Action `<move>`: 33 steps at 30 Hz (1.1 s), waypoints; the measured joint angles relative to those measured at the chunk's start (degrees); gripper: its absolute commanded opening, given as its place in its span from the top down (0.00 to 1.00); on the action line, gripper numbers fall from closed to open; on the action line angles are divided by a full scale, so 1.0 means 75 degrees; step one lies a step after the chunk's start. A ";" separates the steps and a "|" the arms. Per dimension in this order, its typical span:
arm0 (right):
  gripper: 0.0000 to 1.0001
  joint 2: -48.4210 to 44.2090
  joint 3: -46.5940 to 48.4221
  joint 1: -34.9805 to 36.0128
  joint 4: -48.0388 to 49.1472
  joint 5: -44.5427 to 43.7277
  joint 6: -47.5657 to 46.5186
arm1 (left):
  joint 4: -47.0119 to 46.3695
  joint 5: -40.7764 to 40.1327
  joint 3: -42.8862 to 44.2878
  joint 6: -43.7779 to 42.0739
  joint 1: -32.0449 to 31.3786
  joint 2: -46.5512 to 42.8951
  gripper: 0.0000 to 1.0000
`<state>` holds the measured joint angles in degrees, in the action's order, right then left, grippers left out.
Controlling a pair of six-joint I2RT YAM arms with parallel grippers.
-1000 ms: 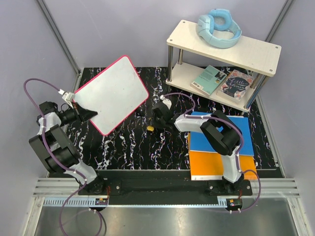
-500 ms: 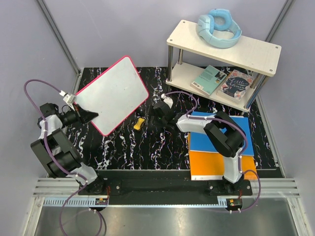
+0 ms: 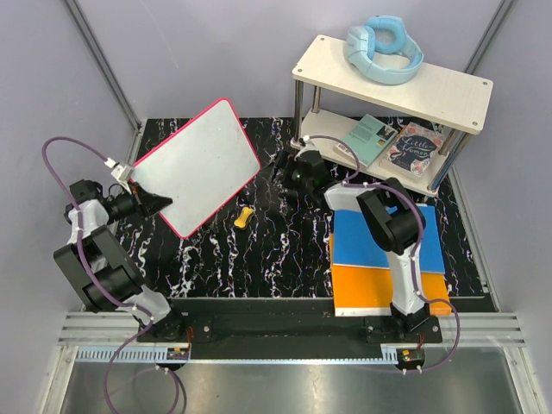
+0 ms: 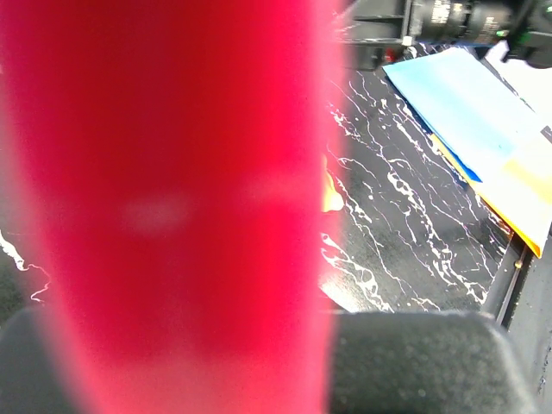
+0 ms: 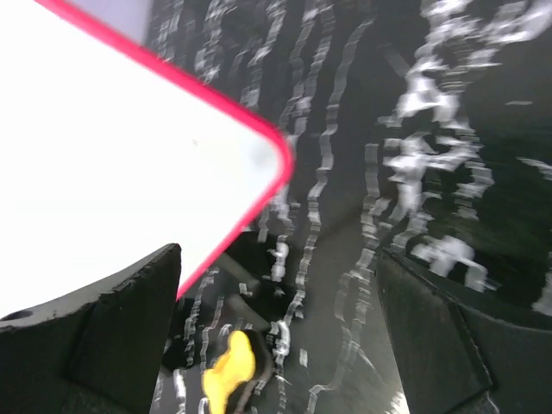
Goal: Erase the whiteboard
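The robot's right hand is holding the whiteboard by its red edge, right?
Not quite. The left hand is holding the whiteboard by its red edge, as the top view shows. The right hand is open and holds nothing.

whiteboard [image 4: 172,198]: its rim is a red blur filling your left wrist view.
yellow object [image 5: 231,362]: lying on the table beside the whiteboard.

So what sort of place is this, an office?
Probably a robot test lab, not an office: a left arm and right arm bolted at the table's edge, plain walls closing it in, and a shelf with books and headphones.
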<state>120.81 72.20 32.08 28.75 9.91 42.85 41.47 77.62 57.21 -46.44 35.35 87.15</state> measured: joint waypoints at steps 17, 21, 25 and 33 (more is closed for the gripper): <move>0.01 0.2017 0.1719 0.0108 0.1510 0.1597 0.1008 | 0.0306 -0.0015 0.0224 -0.0169 -0.0009 0.0160 1.00; 0.05 0.2317 0.1754 0.0079 0.2521 0.1734 0.1582 | 0.0350 -0.0012 0.0227 -0.0224 -0.0012 0.0166 1.00; 0.13 0.2562 0.1865 0.0050 0.2897 0.1842 0.1900 | 0.0463 -0.0006 0.0297 -0.0306 -0.0012 0.0230 1.00; 0.34 0.2605 0.1932 -0.0012 0.2739 0.2034 0.1891 | 0.0615 0.0023 0.0350 -0.0484 -0.0012 0.0289 1.00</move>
<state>140.35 86.70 31.99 49.30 25.17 57.04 46.09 77.80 59.83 -50.06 35.27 89.32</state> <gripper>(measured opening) 0.750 0.067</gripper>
